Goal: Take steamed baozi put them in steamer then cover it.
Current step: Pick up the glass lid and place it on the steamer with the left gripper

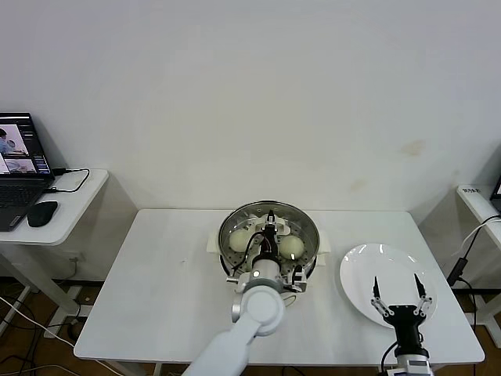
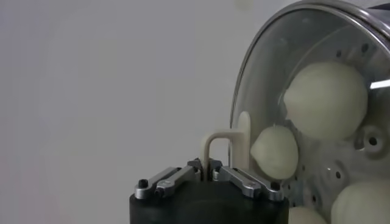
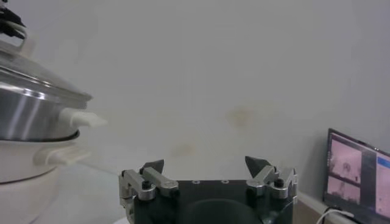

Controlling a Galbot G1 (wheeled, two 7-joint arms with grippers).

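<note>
The steamer (image 1: 310,229) stands mid-table, a shiny steel pot on a white base (image 3: 24,176). The cover (image 1: 249,218), a clear glass lid, lies over the pot. Cream-white baozi (image 1: 239,239) show through the glass, and several of them (image 2: 326,100) appear in the left wrist view. My left gripper (image 1: 270,225) reaches in from the near side and is shut on the cover's cream handle (image 2: 216,143). My right gripper (image 1: 400,291) hovers open and empty over the white plate (image 1: 360,270) at the right. The right wrist view shows the steamer (image 3: 24,109) from the side under the cover (image 3: 33,72).
A side table at the left holds a laptop (image 1: 16,149) and a mouse (image 1: 41,213). Another small table (image 1: 477,196) with cables stands at the far right. A plain wall runs behind the table.
</note>
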